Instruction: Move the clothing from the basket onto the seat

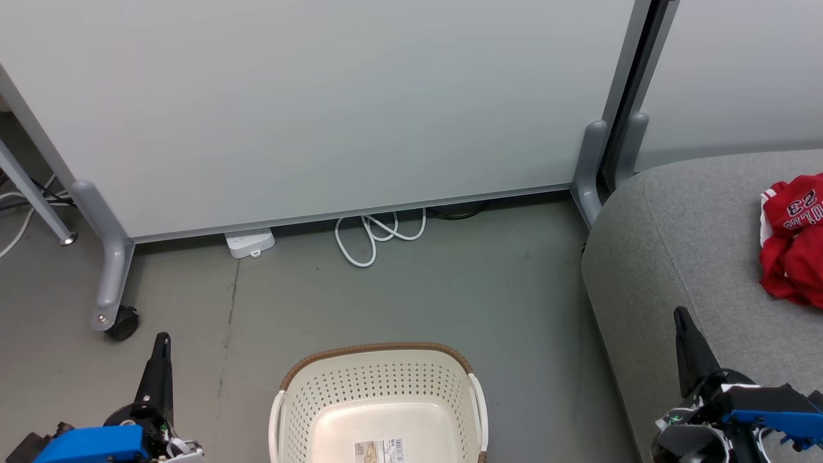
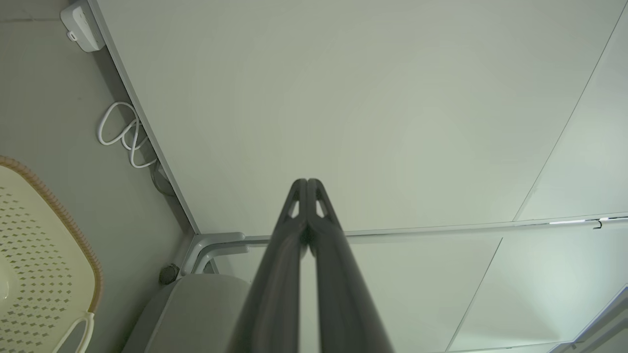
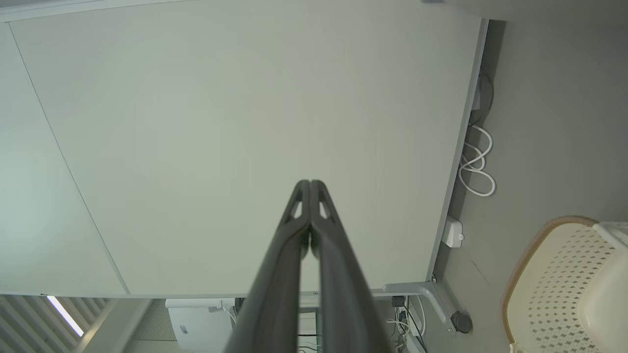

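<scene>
The cream basket [image 1: 302, 392] with its brown rim stands on the floor at the bottom centre, and only a barcode sticker shows on its floor. Its rim also shows in the left wrist view [image 2: 73, 230] and the right wrist view [image 3: 525, 260]. The red clothing [image 1: 794, 241] with white "BULLS 23" lettering lies crumpled on the grey seat [image 1: 675, 244] at the far right. My left gripper [image 1: 163, 337] is shut and empty, left of the basket. My right gripper [image 1: 680, 313] is shut and empty over the seat's front edge. Both wrist views show the fingers pressed together [image 2: 307, 182] [image 3: 310, 183].
A white partition panel [image 1: 308, 96] on grey castor legs [image 1: 112, 276] stands behind the basket. A white power strip [image 1: 249, 242] and looped white cable [image 1: 376, 235] lie at its foot. Bare grey floor [image 1: 450, 289] lies between basket, panel and seat.
</scene>
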Available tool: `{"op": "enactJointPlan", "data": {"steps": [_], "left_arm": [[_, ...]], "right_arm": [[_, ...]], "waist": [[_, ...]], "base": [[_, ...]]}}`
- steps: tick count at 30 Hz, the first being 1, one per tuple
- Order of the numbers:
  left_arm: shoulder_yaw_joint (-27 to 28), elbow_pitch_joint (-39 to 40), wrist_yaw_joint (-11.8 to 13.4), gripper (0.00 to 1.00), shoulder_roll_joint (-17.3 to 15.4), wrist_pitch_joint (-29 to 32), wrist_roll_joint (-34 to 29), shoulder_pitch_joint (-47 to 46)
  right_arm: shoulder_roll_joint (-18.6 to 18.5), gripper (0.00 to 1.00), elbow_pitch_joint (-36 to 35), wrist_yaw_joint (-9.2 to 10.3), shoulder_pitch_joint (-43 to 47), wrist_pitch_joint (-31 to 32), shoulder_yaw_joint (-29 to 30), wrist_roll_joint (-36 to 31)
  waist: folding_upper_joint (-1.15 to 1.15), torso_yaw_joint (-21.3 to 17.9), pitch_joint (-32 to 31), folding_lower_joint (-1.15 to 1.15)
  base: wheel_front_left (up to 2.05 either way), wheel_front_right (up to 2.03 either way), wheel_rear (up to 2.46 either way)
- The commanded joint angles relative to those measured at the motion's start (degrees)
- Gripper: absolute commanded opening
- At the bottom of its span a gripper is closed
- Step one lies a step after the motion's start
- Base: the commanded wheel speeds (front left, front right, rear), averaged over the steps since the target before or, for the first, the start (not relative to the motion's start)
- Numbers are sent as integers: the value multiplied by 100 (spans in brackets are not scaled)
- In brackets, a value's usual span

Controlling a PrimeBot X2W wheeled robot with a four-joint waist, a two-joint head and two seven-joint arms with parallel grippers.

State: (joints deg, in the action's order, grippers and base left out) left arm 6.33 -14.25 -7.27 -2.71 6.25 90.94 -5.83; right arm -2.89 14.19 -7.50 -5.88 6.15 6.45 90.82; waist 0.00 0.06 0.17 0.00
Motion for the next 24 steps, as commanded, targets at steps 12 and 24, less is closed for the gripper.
{"op": "enactJointPlan", "data": {"steps": [12, 24], "left_arm": [[38, 28, -40, 0, -30, 55, 154, -72], [37, 29, -40, 0, -30, 55, 155, -72]], "right_arm": [[4, 0, -25, 2, -61, 60, 16, 168], [4, 0, -25, 2, -61, 60, 15, 167]], "waist": [[0, -6, 0, 0], [0, -6, 0, 0]], "base": [[0, 0, 0], [0, 0, 0]]}}
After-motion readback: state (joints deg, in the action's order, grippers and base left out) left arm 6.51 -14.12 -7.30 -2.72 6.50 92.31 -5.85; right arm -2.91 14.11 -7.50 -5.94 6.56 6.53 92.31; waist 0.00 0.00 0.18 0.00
